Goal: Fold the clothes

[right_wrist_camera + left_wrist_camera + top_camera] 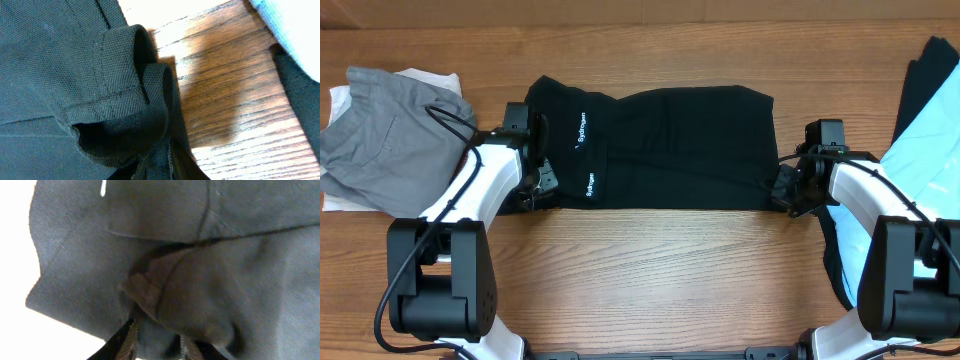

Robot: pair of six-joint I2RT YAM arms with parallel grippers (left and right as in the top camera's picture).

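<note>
shirt: black short-sleeved fabric T-shirt [670, 150] folded in a band, frame centre | left gripper [535, 185] pinching its bunched left edge | right gripper [785, 188] clamped on its right hem | wooden counter [650, 270] exposed below shirt's lower edge | crumpled grey fabric garment [380, 140] upper left | light blue garment [920, 160] right edge

This looks like a robotics lab bench, not a home. A wood-grain tabletop [650, 260] fills the overhead view, and no room shows beyond it. The left arm [470, 190] and right arm [865, 195], white with black joints, rise from bulky black mounts at the tabletop's near edge. A black cable [450, 120] loops over the left one. A black T-shirt [670, 150] lies spread mid-table, with a grey garment heap [380, 130] at the left edge and a light blue garment [925, 165] at the right.
</note>
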